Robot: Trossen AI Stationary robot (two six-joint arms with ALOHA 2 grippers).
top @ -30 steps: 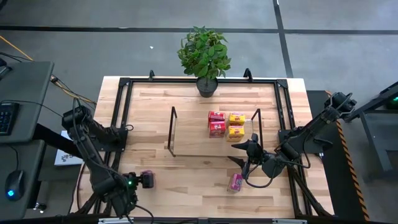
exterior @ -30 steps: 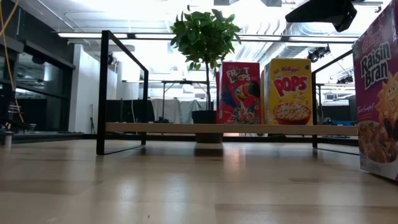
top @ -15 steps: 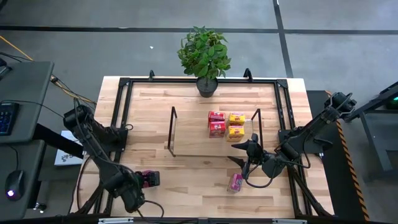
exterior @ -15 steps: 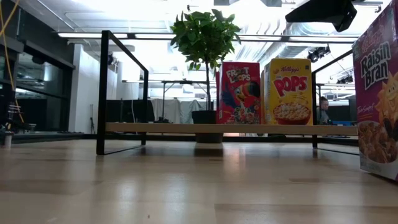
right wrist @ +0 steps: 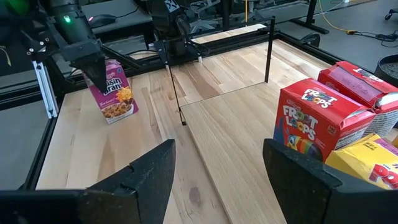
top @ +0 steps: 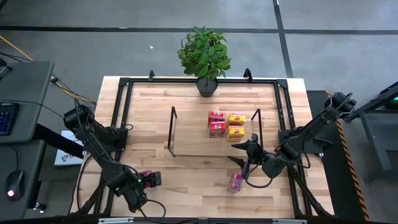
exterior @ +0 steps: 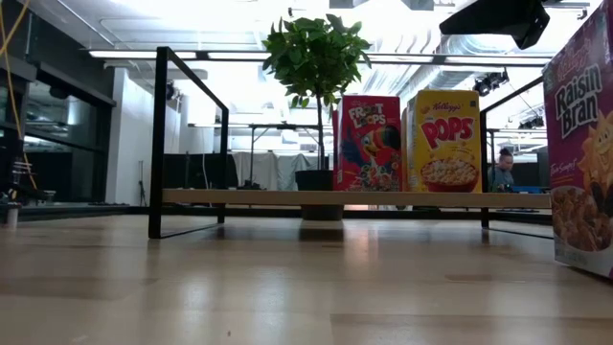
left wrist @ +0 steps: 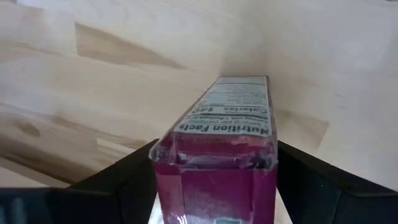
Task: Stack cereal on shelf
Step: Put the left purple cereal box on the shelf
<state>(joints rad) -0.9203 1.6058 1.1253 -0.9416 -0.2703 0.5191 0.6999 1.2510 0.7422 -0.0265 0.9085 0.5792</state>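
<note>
Your left gripper [top: 144, 181] has its fingers spread wide around a pink box [top: 148, 179], not yet holding it, near the counter's [top: 186, 180] front edge, well left of the shelf [top: 193, 134], likely to carry it over. The shelf holds 4 boxes [top: 226, 124] at its right end, so its left is free. Your right gripper [top: 244, 151] hangs just beside the shelf, fingers parted and empty, with another pink box [top: 236, 182] in front.

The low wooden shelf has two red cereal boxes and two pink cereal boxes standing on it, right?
Not quite. The low wooden shelf holds two red cereal boxes and two yellow cereal boxes, not pink ones. The high view shows it. The pink boxes are off the shelf: both stand on the table, one of them between the left claw's open fingers.
</note>
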